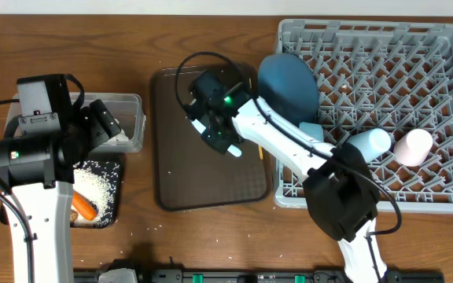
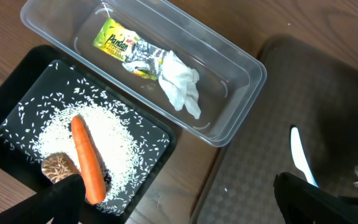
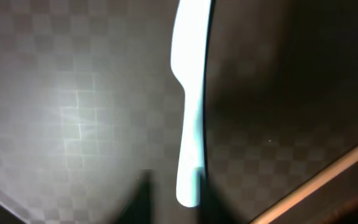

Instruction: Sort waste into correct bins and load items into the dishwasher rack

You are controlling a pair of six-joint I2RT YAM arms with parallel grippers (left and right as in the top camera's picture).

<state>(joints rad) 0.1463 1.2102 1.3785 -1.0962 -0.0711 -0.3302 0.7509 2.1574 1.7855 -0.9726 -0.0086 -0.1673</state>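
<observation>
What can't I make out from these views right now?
Right gripper hold on the light-blue knife: right wrist view, fingertips blurred and cut by the bottom edge.
Chopstick length: right wrist view, cropped by the frame; overhead, mostly under the right arm.
Clear tub contents: overhead, left arm covers them.

Two cups: pink cup [image 1: 413, 147], blue cup [image 1: 372, 141]. One each: rack [image 1: 415, 55], plate [image 1: 288, 85], bowl [image 1: 313, 130], knife [image 3: 191, 93], chopstick [image 3: 328, 171], tub [image 2: 225, 81], black tray [image 2: 42, 74], brown tray [image 1: 187, 157], carrot [image 2: 87, 162], wrapper [image 2: 120, 45], tissue [image 2: 180, 87], lump [image 2: 58, 167]. Rice grains [image 2: 55, 134]: one scattered heap, too many to count.
</observation>
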